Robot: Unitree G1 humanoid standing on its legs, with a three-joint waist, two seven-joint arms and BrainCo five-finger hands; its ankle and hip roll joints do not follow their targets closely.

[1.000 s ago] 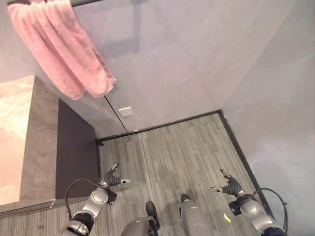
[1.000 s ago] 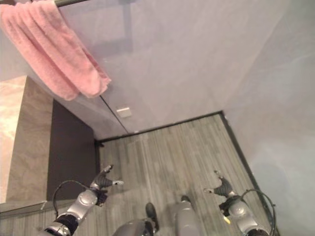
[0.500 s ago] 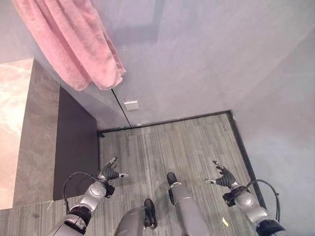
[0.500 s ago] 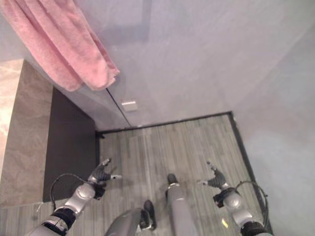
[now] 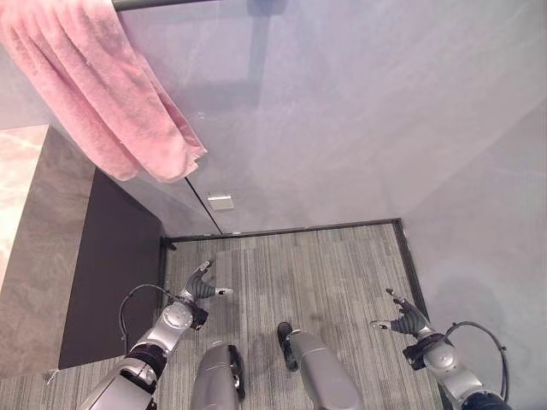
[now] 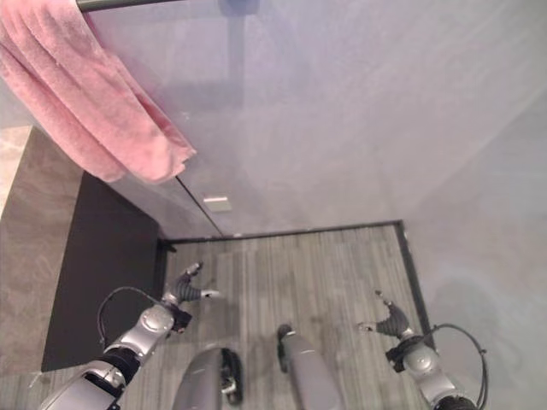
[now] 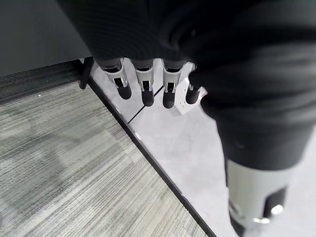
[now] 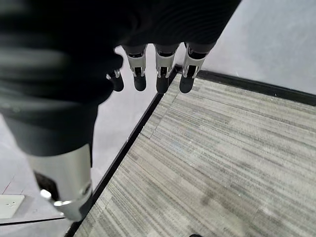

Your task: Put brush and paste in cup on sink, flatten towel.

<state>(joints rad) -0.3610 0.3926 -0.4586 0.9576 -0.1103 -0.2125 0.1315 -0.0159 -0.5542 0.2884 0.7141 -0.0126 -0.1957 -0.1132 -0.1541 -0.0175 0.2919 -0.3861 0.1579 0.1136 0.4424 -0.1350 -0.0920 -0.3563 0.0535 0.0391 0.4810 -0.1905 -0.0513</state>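
The pink towel [image 5: 102, 94] hung bunched on the rail [image 5: 162, 3]. No legible writing appeared. Left hand [image 5: 201, 289] and right hand [image 5: 408, 320] hung low — fingers relaxed, holding nothing — above the floor [image 5: 308, 265].

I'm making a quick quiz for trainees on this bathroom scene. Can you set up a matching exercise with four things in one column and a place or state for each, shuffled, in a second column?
Things:
1. towel
2. left hand
3. right hand
4. wall socket

Places or states:
A. low on the wall, just above the floor edge
B. open and empty over the floor, near the dark cabinet
C. bunched up, hanging from a rail
D. open and empty over the floor, near the corner of the walls

Pairs: 1-C, 2-B, 3-D, 4-A
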